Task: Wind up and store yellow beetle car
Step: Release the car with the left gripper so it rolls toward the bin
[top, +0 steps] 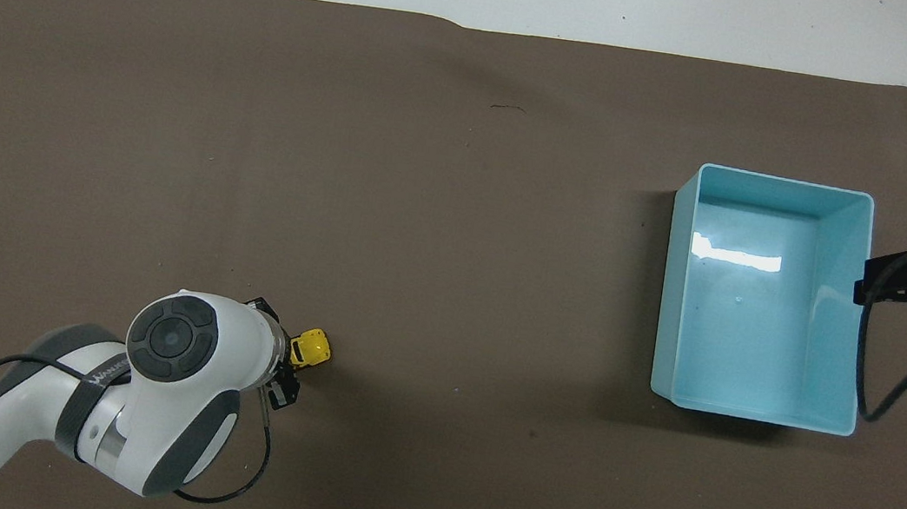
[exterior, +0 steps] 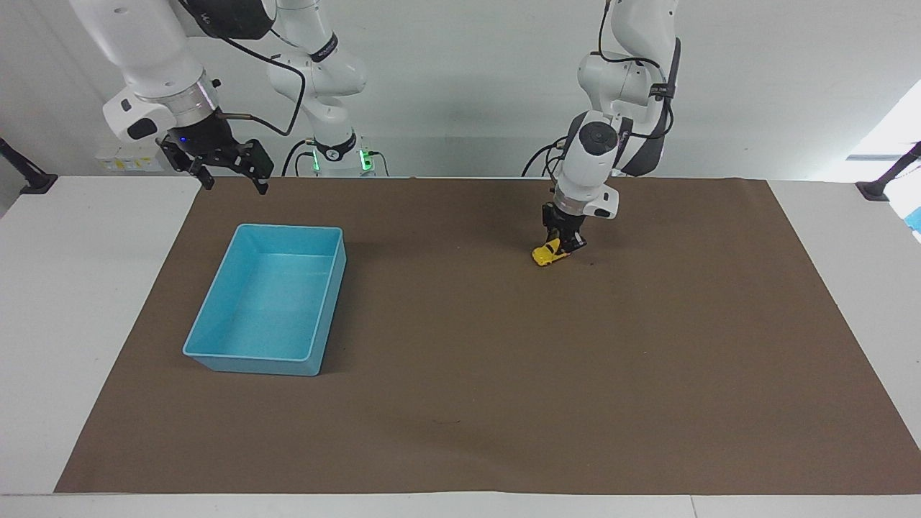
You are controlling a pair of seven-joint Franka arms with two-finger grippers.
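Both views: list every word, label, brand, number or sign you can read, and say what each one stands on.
No text can be read for certain.
Left arm: white lettering on its dark band, too blurred to read.
Right arm: band marking, too small to read.
Yellow beetle car, held by the left gripper: no visible marking.
Blue bin: none.

No text, label, brand or number can be read on anything here.

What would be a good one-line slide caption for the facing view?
Left end effector grips the yellow beetle car on the brown mat; right end effector waits above the blue bin.
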